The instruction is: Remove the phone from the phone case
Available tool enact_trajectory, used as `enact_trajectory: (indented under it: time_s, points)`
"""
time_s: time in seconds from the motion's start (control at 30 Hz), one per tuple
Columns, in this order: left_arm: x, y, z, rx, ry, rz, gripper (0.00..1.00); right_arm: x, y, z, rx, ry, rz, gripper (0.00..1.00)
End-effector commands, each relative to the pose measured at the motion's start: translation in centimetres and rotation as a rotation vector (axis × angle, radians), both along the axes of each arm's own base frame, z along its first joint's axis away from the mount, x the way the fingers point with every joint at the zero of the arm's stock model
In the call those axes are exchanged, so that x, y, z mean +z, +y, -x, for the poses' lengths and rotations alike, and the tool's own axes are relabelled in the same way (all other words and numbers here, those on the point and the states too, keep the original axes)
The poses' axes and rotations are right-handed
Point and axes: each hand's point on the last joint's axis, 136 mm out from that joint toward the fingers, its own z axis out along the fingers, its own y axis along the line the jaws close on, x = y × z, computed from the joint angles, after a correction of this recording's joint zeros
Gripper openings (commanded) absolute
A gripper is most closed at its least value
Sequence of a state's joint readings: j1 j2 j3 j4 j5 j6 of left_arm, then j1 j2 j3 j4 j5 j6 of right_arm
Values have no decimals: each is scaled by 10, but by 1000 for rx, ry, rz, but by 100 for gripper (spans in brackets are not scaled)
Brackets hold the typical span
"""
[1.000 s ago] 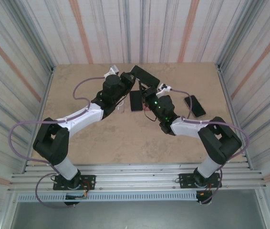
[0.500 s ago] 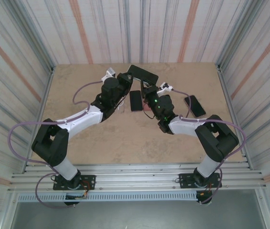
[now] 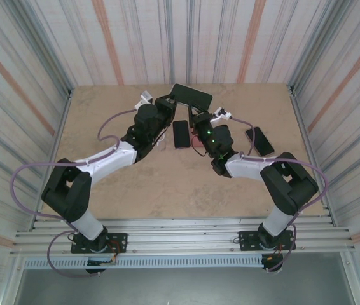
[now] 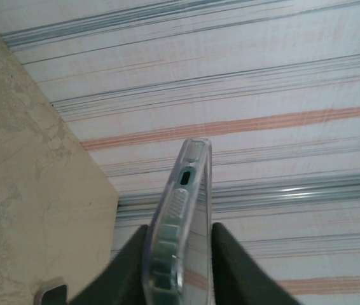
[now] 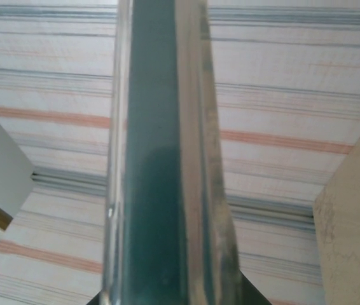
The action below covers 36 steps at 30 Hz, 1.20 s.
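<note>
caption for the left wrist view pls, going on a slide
Left gripper opens around the clear case edge-on, striped wall behind, table at left.

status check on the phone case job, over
Left gripper opening around phone case, right gripper shut on it. Phone inside case, held above table. Two spare phones lying flat, nothing blocking.

Clear phone case (image 4: 179, 222) showing a dark teal phone (image 5: 154, 159) through it.
My fingers (image 4: 231, 273) are showing black; the walls (image 3: 135, 38) are showing white with grey and orange stripes, the table (image 3: 167, 184) mottled beige.
</note>
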<state>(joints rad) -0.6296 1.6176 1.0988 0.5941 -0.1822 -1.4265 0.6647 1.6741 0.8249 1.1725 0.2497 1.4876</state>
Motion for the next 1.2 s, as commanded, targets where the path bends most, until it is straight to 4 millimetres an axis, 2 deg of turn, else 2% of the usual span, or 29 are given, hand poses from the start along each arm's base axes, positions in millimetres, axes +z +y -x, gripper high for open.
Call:
enact_trajectory:
  time_s: [0.0,0.23,0.37,0.47,0.6,0.73,0.83,1.03,1.17]
  points:
    - [28,5,11,1,-64,32,45,26,-8,0,-17,-91,9,0]
    - [29,9,14,-64,-80,-93,65,36,-15,3,28,-164,175,0]
    - [42,17,15,-158,-142,-323,70,42,-17,9,85,-237,380,0]
    - [54,15,18,-297,-233,-544,71,43,-18,14,145,-283,525,0]
    - [57,14,27,-504,-394,-723,70,45,-23,21,210,-333,641,0]
    - [62,7,54,-767,-625,-782,69,49,-24,30,290,-394,740,0]
    - [59,3,71,-913,-717,-872,69,53,-20,40,357,-441,810,0]
    - [52,2,81,-985,-861,-984,71,53,-11,60,477,-534,927,0]
    - [39,1,84,-1061,-859,-1011,69,55,-3,75,562,-613,1021,0]
